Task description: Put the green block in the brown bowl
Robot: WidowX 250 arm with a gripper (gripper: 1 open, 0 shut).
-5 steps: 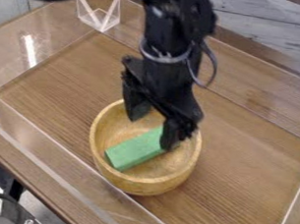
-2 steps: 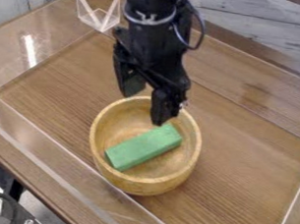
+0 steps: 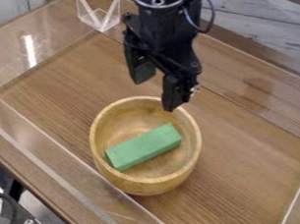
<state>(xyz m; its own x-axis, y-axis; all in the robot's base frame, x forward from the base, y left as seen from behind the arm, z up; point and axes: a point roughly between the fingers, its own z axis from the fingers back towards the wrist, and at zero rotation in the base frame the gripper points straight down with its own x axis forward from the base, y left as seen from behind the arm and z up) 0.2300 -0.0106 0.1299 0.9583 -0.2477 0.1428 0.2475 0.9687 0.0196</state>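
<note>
The green block (image 3: 144, 147) lies flat inside the brown bowl (image 3: 103, 162), slanting from lower left to upper right. The bowl stands on the wooden table near its front. My black gripper (image 3: 159, 80) hangs above the bowl's far rim, pointing down. Its two fingers are spread apart and nothing is between them. It is clear of both the block and the bowl.
Clear acrylic walls (image 3: 53, 194) fence the wooden tabletop (image 3: 256, 143) at front and left. A small clear stand (image 3: 98, 14) sits at the back left. A grey ledge runs along the back right.
The gripper has risen out of the bowl and away from the block, moving up and toward the back. The green block stays lying in the bowl.
</note>
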